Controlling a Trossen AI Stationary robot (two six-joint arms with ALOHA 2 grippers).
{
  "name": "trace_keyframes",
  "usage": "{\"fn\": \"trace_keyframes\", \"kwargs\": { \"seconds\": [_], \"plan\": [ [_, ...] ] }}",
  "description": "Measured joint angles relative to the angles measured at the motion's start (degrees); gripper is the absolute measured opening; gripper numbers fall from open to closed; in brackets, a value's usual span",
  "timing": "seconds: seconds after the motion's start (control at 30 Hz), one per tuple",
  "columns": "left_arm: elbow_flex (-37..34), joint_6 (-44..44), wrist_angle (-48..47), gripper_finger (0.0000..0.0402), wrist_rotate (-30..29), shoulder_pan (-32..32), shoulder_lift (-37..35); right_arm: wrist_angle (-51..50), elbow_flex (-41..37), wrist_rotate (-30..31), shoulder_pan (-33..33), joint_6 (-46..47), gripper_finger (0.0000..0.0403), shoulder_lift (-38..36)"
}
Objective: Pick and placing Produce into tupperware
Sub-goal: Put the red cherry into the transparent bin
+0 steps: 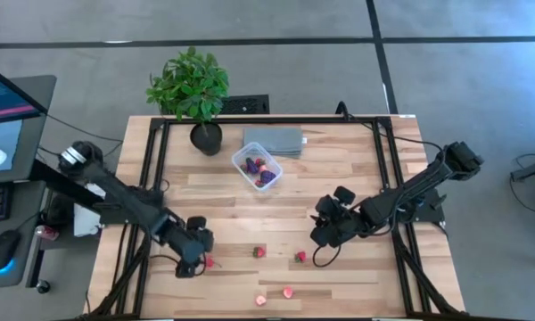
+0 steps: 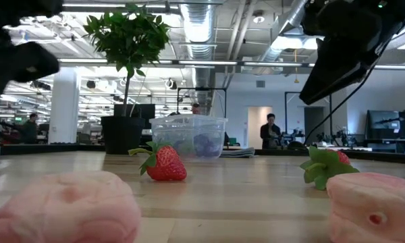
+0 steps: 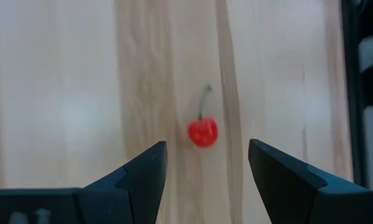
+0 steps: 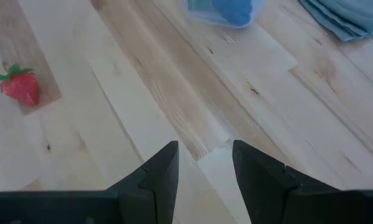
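Note:
My left gripper (image 1: 199, 259) hovers open near the table's front left, above a red cherry with a green stem (image 3: 202, 132) that lies on the wood ahead of and between its fingers (image 3: 207, 146), untouched. My right gripper (image 1: 319, 239) hangs open over bare wood right of centre (image 4: 205, 146), holding nothing. Two red strawberries (image 1: 259, 251) (image 1: 300, 257) and two pale pink pieces (image 1: 260, 300) (image 1: 288, 292) lie near the front edge. The clear tupperware (image 1: 257, 168) stands at the middle back with red and purple pieces inside.
A potted green plant (image 1: 192, 89) stands at the back left, next to a folded grey cloth (image 1: 275, 140) behind the tupperware. Black frame rails (image 1: 152, 178) run along the table's sides. Bare wood lies between the two grippers. People stand in the room beyond the table.

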Motion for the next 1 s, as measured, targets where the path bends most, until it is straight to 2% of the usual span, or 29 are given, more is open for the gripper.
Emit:
{"fn": "trace_keyframes", "kwargs": {
  "seconds": [0.3, 0.47, 0.67, 1.0],
  "plan": [
    [0.3, -3.9, 3.8, 0.0217, -0.6, -4.6, 7.7, 0.1, 0.0, -2.6, 0.1, 0.0, 0.0175, 0.0],
    [0.4, -8.2, 5.8, 0.0217, -4.7, -5.3, 10.2, 0.1, 0.0, -2.9, 0.2, -0.1, 0.0175, 0.0],
    [0.4, -9.7, 9.2, 0.0217, -4.1, -5.3, 14.5, 0.5, 0.0, -3.2, 0.2, -0.8, 0.0175, 0.0],
    [0.4, -11.1, 9.8, 0.0217, -4.8, -5.4, 15.9, 0.6, 0.0, -4.0, 0.2, -1.5, 0.0175, 0.0]
  ]
}}
